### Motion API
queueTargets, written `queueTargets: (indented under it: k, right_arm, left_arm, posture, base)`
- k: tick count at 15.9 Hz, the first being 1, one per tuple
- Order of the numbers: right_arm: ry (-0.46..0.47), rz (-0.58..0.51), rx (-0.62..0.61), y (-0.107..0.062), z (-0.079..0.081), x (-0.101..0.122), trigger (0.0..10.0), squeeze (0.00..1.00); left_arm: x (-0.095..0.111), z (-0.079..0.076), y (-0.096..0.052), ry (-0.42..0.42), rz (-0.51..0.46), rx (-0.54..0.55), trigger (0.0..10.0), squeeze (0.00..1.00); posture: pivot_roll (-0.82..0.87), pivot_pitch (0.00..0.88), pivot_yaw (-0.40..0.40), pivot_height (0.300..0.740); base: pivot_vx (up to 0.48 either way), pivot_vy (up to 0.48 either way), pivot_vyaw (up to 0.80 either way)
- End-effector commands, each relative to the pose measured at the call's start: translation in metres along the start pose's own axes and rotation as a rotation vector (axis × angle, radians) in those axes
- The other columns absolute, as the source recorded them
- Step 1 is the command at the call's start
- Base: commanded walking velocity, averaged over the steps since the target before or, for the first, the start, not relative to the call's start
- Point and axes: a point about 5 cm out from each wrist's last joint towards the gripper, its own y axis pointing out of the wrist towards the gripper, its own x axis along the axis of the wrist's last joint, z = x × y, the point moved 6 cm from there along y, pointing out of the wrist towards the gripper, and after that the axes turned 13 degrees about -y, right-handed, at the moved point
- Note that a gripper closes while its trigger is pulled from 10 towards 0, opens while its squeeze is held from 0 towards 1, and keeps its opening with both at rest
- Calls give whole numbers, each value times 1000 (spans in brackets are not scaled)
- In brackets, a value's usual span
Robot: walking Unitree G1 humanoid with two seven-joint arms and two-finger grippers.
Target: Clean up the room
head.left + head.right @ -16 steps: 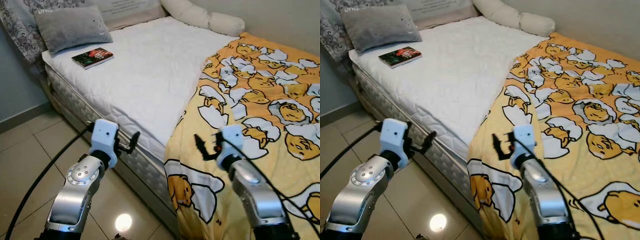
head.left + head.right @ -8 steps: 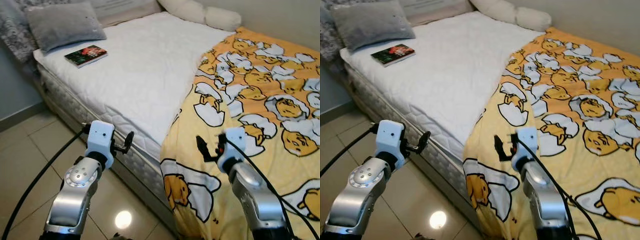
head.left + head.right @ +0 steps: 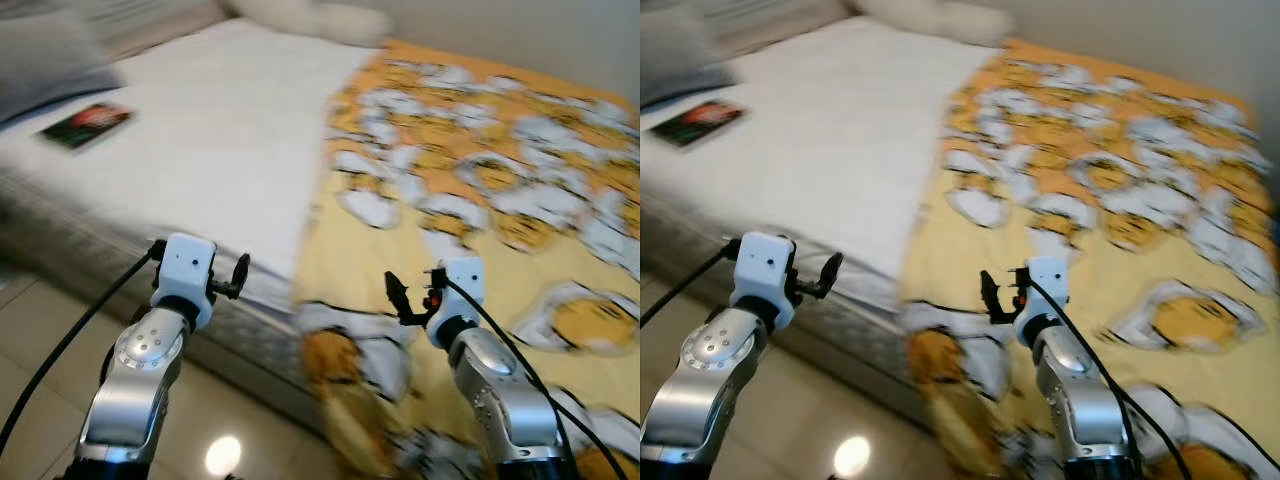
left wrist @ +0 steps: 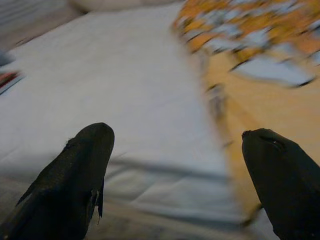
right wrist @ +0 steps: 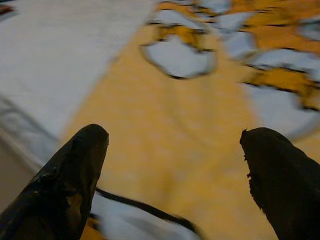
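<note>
A yellow blanket with an egg cartoon pattern covers the right part of the bed and hangs over its near edge. The bare white mattress lies to its left, with a dark book on it near the head. My left gripper is open in front of the mattress edge, holding nothing. My right gripper is open just above the hanging blanket, also holding nothing. The wrist views show the left fingers spread over the mattress and the right fingers spread over the blanket. The picture is blurred.
A grey pillow and white pillows lie at the head of the bed. Beige tiled floor runs along the bed's side at the lower left. A pale wall stands behind the bed.
The whole picture has shifted left and turned blurry, so the camera has swung right. Both arms keep about the same raised pose, grippers still open.
</note>
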Motion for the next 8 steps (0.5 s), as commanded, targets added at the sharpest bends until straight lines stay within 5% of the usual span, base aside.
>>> queueTargets:
  k: [1,8]
  right_arm:
    - [-20,3,-31,0,-10,1,10000,0]
    - [-35,-18,-22,7,-12,9,10000,0]
  left_arm:
    - [0,-10,0,-18,0,-32,10000,0]
    - [-2,-22,-1,-9,7,-96,10000,0]
  posture:
    - [-115,0,-22,740]
    - [-103,0,-22,740]
  base:
    - [0,0,0]
    - [0,0,0]
